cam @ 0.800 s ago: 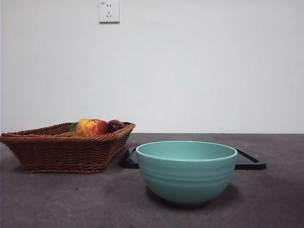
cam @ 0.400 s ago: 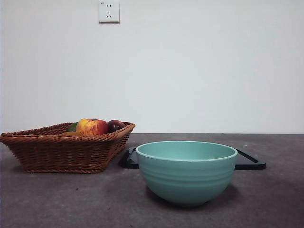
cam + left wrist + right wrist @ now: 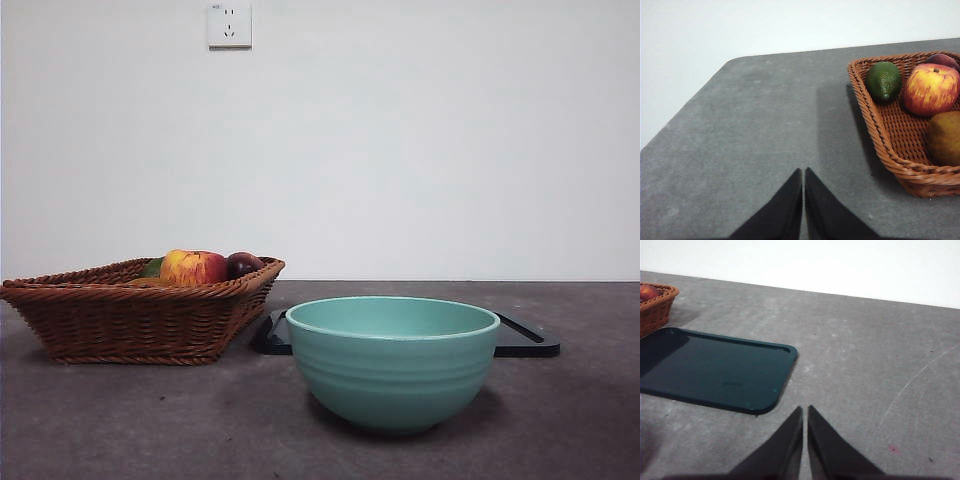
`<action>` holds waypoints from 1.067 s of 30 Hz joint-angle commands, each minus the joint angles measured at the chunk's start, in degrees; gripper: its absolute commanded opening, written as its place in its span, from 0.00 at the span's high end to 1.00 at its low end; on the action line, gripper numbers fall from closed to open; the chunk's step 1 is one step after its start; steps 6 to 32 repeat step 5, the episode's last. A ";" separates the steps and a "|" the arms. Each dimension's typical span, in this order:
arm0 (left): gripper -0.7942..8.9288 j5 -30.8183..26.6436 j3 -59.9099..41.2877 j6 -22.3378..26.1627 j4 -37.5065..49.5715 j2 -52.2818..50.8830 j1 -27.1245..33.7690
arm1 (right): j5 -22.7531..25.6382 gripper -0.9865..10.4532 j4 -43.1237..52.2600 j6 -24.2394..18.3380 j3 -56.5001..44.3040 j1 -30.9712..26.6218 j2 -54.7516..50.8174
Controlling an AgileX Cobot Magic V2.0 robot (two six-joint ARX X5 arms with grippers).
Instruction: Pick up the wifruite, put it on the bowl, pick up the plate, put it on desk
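The wifruite [image 3: 944, 137], a dull brown-tan oval fruit, lies in the wicker basket [image 3: 888, 142] beside the apple [image 3: 931, 89]. My left gripper [image 3: 803, 172] is shut with nothing in it, over the bare desk [image 3: 750, 135], short of the basket. The teal bowl [image 3: 392, 365] stands upright at the front centre. Behind it lies the plate [image 3: 527, 341], a flat dark rectangular tray with rounded corners. My right gripper [image 3: 805, 410] is shut and holds nothing, just off the corner of the plate [image 3: 715, 367]. Neither arm shows in the front view.
The basket [image 3: 130, 320] sits left of the bowl and also holds a red-yellow apple [image 3: 192, 267], a dark purple fruit [image 3: 243, 264] and a green avocado [image 3: 884, 81]. A white wall with a socket [image 3: 229, 24] closes the back.
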 commanded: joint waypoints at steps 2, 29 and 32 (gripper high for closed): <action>0.91 -0.17 -1.18 -0.15 -0.35 -0.13 0.11 | 0.07 0.91 0.13 0.61 -0.26 0.22 -0.13; 0.91 -0.17 -1.18 -0.15 -0.35 -0.13 0.11 | 0.07 0.91 0.13 0.61 -0.26 0.22 -0.13; 0.91 -0.17 -1.18 -0.15 -0.35 -0.13 0.11 | 0.07 0.91 0.13 0.61 -0.26 0.22 -0.13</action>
